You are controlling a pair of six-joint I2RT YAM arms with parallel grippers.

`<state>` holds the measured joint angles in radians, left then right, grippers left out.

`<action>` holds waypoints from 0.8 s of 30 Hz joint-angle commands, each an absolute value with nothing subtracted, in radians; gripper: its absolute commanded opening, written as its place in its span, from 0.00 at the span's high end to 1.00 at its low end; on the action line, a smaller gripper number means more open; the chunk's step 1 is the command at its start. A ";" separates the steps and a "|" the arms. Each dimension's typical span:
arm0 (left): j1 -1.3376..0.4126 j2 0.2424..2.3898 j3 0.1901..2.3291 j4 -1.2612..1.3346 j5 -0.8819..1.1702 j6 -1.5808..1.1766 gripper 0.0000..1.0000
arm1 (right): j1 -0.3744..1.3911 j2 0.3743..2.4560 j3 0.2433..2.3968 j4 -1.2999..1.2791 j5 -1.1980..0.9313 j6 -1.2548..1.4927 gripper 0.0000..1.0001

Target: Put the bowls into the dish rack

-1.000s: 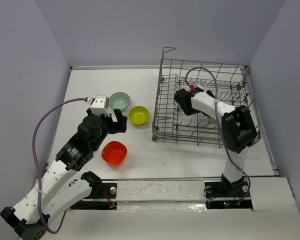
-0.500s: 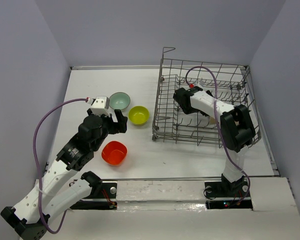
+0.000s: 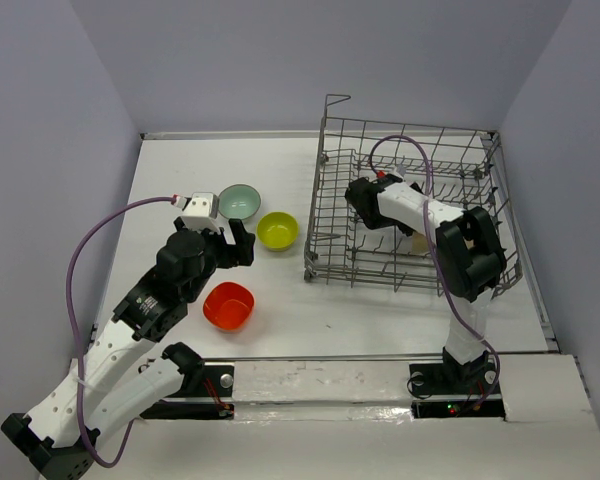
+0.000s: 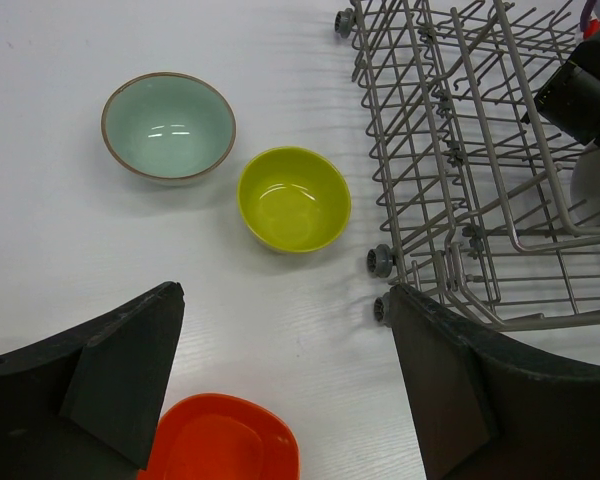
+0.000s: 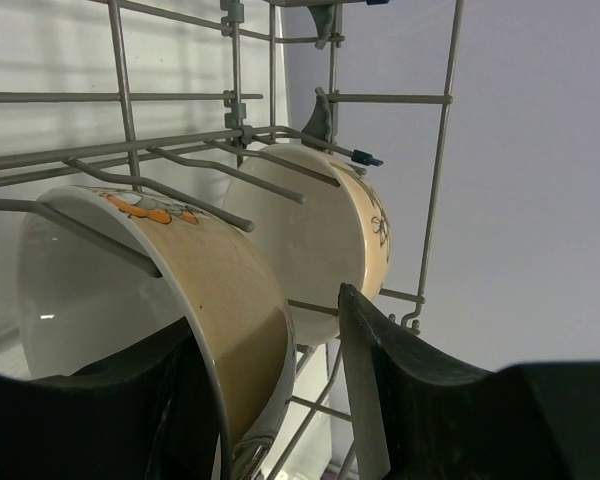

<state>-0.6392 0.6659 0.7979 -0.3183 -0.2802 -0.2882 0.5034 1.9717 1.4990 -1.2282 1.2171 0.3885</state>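
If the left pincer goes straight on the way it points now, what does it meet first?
Probably the lime-yellow bowl, which lies centred ahead of the open left pincer. The teal bowl is off to one side, the dish rack to the other. Depth is unclear; the table might come first.

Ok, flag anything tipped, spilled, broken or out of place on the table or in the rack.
Nothing stands out. The teal bowl, yellow bowl and orange bowl sit upright on the table, and two patterned bowls stand on edge between the tines of the rack. No spills or chips visible.
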 commanded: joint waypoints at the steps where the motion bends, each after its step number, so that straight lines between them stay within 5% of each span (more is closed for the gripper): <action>1: -0.637 0.660 0.795 -0.281 -0.276 -0.270 0.08 | 0.499 1.962 1.531 -1.236 1.218 0.397 0.48; 24: -0.637 0.670 0.796 -0.285 -0.290 -0.273 0.08 | 0.499 1.773 1.511 -1.112 0.922 0.333 0.41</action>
<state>-0.6392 0.6662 0.7979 -0.3183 -0.2813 -0.2886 0.4923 1.8450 1.5028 -1.1530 0.9653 0.3542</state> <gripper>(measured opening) 0.921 0.590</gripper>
